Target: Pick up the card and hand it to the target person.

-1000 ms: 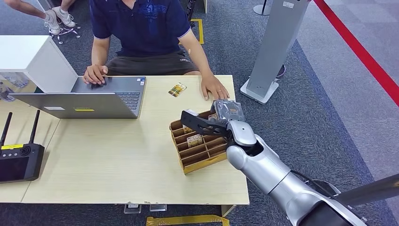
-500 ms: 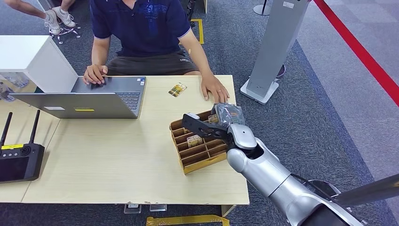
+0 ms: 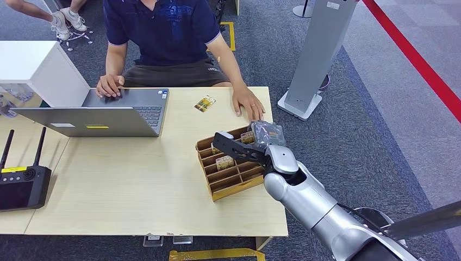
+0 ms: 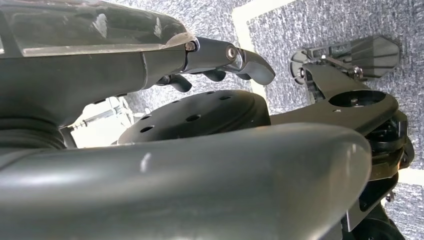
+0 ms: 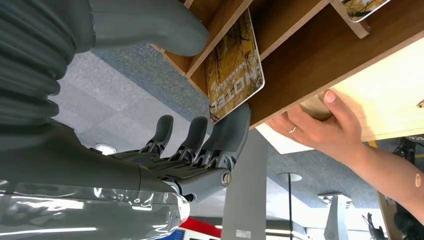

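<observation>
- So over the last second the right hand (image 3: 239, 149) has dropped lower and slid a bit toward the robot, settling onto the wooden card rack (image 3: 231, 185). That looks like the reach wrapping up, with the grab itself not done yet.
- Right wrist view: the fingers (image 5: 227, 135) press the rounded corner of a card (image 5: 235, 65), the thumb sits on the far side of the divider. Fingers apart, nothing clamped, so I'd call it released, about to pinch.
- The card stands in its slot at the rack's far end, right by the person's hand (image 3: 248, 103) on the table (image 3: 136, 190).
- Left hand (image 4: 220, 55) hangs over carpet, fingers curled, holding nothing.
- Card is thin, glossy, yellow-brown print with rounded corners; the rack is plain flat plywood slats; the tabletop is pale wood laminate.
</observation>
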